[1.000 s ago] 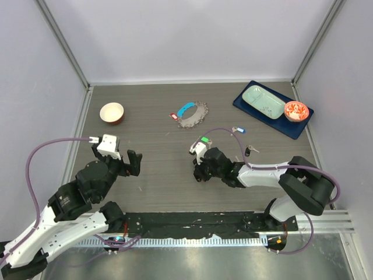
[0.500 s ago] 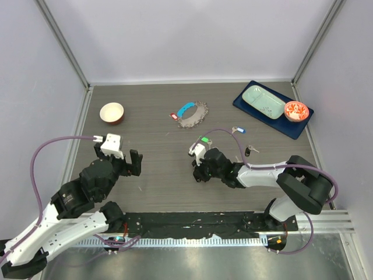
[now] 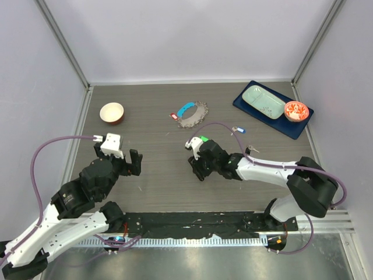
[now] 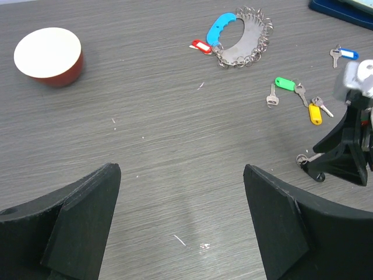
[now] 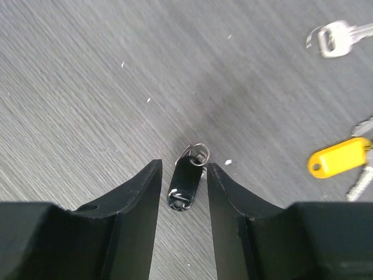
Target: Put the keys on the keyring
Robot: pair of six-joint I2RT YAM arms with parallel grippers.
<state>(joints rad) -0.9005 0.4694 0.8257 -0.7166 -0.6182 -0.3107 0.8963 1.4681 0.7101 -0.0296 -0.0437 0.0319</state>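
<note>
Step, as judged: pick-up of 1 key

Right gripper [image 5: 183, 168] low over table [image 3: 145, 122], jaws partly parted; black-tagged key [image 5: 185, 182] flat between them, gap either side, not clamped

Left gripper [image 4: 180, 170] spread wide, nothing in it

Keyring [image 3: 192, 114] well apart, far mid-table; green-tagged key [image 4: 284, 83] and yellow-tagged key [image 4: 315, 114] loose nearer it

Next: close squarely on thin tag, fingertips down at table level, lift, carry to keyring

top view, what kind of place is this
Most likely a robot lab test cell: a left arm and right arm bolted at the edge of a table, plain walls closing it in, and small props laid out, like keys, a keyring and a bowl.
</note>
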